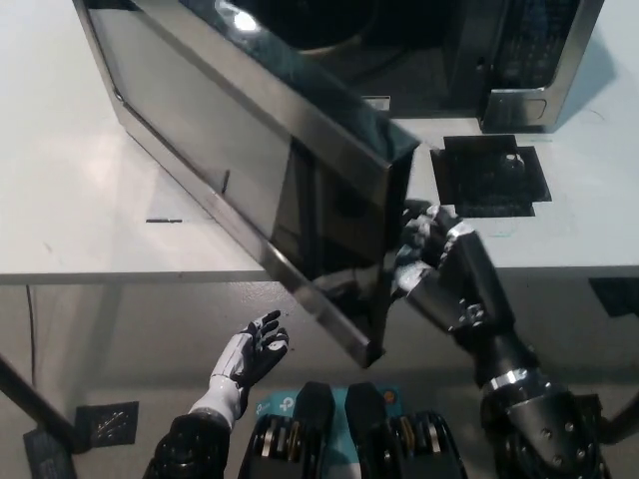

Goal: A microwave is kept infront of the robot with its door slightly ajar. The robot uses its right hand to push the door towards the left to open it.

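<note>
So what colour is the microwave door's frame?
Silver, brushed metal, around dark glass on the microwave door; the head view shows it.

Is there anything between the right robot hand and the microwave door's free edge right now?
Nothing in the head view: the right robot hand sits right at the microwave door free edge. Whether it actually touches, I cannot tell.

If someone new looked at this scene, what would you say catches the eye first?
The microwave door dominates, swung far open across the picture's centre over the white table. The black right hand sits at the door's free edge, right of centre. The white left hand rests low at the lower left, fingers apart.
</note>
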Controlling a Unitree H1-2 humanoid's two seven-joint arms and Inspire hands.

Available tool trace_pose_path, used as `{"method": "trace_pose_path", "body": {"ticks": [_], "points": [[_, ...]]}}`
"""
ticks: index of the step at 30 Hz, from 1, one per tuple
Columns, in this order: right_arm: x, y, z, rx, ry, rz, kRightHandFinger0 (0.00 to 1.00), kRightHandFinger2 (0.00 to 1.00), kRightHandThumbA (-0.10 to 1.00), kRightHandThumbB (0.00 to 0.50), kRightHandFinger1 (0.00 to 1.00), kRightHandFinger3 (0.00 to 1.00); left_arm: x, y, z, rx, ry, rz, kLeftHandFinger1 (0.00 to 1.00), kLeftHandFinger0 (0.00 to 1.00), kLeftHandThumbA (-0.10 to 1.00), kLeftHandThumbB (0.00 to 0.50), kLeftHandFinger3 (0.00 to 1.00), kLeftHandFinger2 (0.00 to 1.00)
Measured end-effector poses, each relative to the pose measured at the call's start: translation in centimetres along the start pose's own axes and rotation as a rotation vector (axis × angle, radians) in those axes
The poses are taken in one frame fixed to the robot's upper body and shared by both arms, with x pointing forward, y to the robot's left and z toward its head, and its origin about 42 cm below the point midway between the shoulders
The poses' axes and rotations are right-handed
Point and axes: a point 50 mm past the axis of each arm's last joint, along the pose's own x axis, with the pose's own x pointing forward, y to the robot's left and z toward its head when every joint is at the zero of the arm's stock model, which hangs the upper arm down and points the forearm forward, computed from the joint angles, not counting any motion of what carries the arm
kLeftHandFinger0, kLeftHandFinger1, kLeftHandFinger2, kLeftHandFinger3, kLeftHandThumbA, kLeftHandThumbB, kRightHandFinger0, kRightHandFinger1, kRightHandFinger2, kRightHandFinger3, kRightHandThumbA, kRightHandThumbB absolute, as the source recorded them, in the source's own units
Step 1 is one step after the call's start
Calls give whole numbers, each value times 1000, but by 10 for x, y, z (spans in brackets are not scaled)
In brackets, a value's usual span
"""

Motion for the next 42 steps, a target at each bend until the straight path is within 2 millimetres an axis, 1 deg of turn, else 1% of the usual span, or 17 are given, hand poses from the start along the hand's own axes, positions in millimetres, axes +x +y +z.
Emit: {"method": "trace_pose_path", "body": {"ticks": [2, 5, 11, 12, 13, 16, 17, 19, 20, 24, 30, 31, 34, 36, 37, 39, 42], "points": [[-1, 6, -2, 12, 7, 15, 396, 555, 166, 114, 456, 708, 0, 0, 0, 0, 0, 0, 1000, 1000, 265, 345, 808, 975], [-3, 10, -3, 16, 12, 35, 378, 541, 174, 104, 438, 703, 1, -1, 1, -1, -1, 0, 1000, 1000, 257, 327, 863, 990], [-10, 18, -10, 23, 32, 66, 316, 504, 205, 127, 403, 675, 1, -1, 0, -4, 1, 0, 973, 960, 247, 300, 879, 968], [-12, 20, -12, 27, 40, 73, 312, 502, 204, 133, 400, 676, 1, -1, 0, -5, 1, 0, 838, 829, 251, 305, 845, 863], [-15, 22, -14, 30, 48, 77, 310, 501, 204, 133, 399, 677, 1, 0, 0, -9, 1, 0, 804, 792, 261, 309, 836, 842], [-22, 28, -20, 34, 70, 90, 330, 545, 235, 127, 428, 698, 1, 0, 0, -19, -3, -7, 814, 774, 296, 315, 813, 863], [-24, 30, -21, 33, 76, 97, 331, 541, 238, 136, 429, 697, 1, 0, 0, -21, -3, -10, 808, 752, 257, 315, 823, 877], [-28, 34, -23, 35, 85, 112, 329, 527, 241, 143, 423, 684, 1, 0, 1, -27, -4, -9, 812, 769, 205, 291, 816, 867], [-29, 36, -24, 35, 87, 119, 330, 530, 255, 144, 422, 665, 1, 0, 1, -32, -3, -8, 879, 832, 164, 236, 847, 922], [-31, 42, -24, 38, 88, 150, 299, 489, 250, 143, 382, 647, 1, -1, 2, -35, -5, -10, 937, 912, 176, 219, 856, 948], [-36, 47, -27, 48, 100, 172, 315, 495, 268, 136, 395, 670, 1, -2, 2, -31, -1, -12, 915, 881, 161, 224, 848, 944], [-36, 47, -27, 48, 101, 172, 318, 520, 296, 133, 408, 679, 1, -2, 2, -32, 0, -11, 893, 839, 188, 259, 836, 939], [-37, 44, -26, 47, 97, 169, 298, 503, 346, 152, 388, 673, 1, -2, 2, -34, 1, -11, 937, 892, 187, 257, 873, 977], [-39, 41, -25, 42, 95, 169, 308, 491, 342, 152, 393, 662, 1, -2, 2, -33, 0, -11, 905, 880, 240, 306, 848, 950], [-40, 40, -25, 39, 96, 168, 331, 514, 282, 127, 409, 691, 1, -2, 1, -33, 0, -11, 875, 868, 264, 334, 819, 908], [-47, 33, -27, 37, 104, 155, 337, 531, 262, 132, 416, 699, 1, -2, 1, -33, 1, -11, 850, 854, 249, 317, 807, 885], [-59, 15, -29, 25, 120, 104, 373, 564, 249, 117, 445, 718, 2, -2, 2, -32, -1, -12, 891, 890, 246, 307, 812, 927]]}}
